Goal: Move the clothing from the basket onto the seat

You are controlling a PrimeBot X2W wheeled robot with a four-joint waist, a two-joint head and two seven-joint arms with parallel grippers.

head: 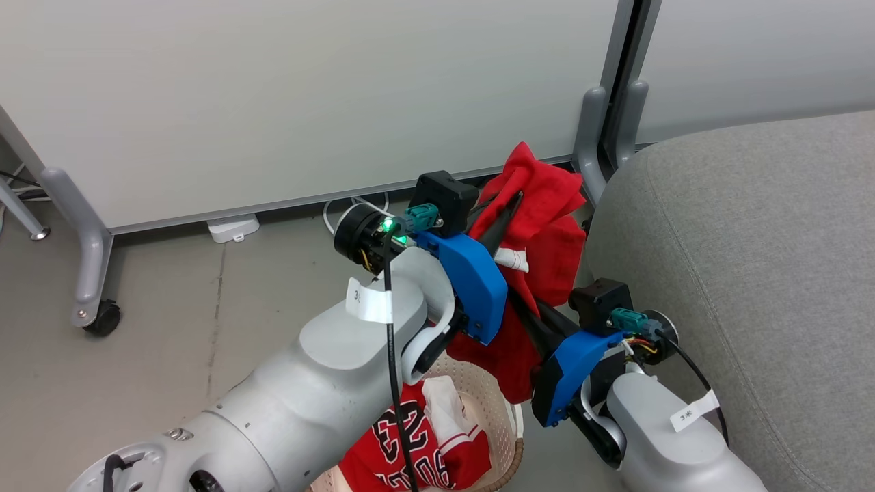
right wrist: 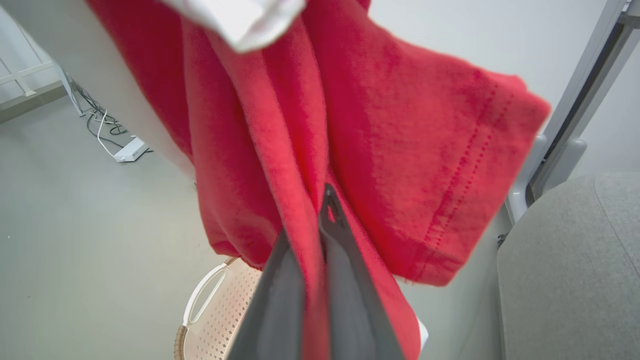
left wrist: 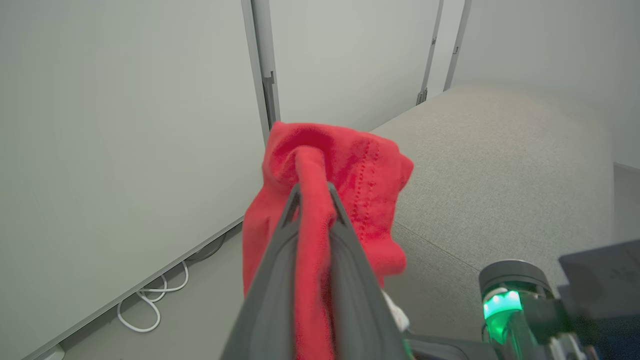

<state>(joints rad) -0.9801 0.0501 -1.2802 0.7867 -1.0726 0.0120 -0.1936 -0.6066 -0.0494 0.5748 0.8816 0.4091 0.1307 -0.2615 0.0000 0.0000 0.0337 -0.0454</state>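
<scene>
Pinching the red garment (head: 547, 205), left pincer (left wrist: 312, 192) and right pincer (right wrist: 320, 210) suspend it.

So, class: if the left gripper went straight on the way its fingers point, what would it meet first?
Beyond the plain red soft garment it clamps, the left gripper probably meets the white partition panel by its grey post, beside the light grey fabric sofa; depth unclear.

Basket (head: 495, 410): mostly hidden behind the left forearm (head: 328, 389), cut by the lower edge. Jersey (head: 465, 458) inside the basket: numbers partly covered. Above the basket, right gripper (head: 530, 311) tips buried in plain red garment (head: 547, 198).
</scene>
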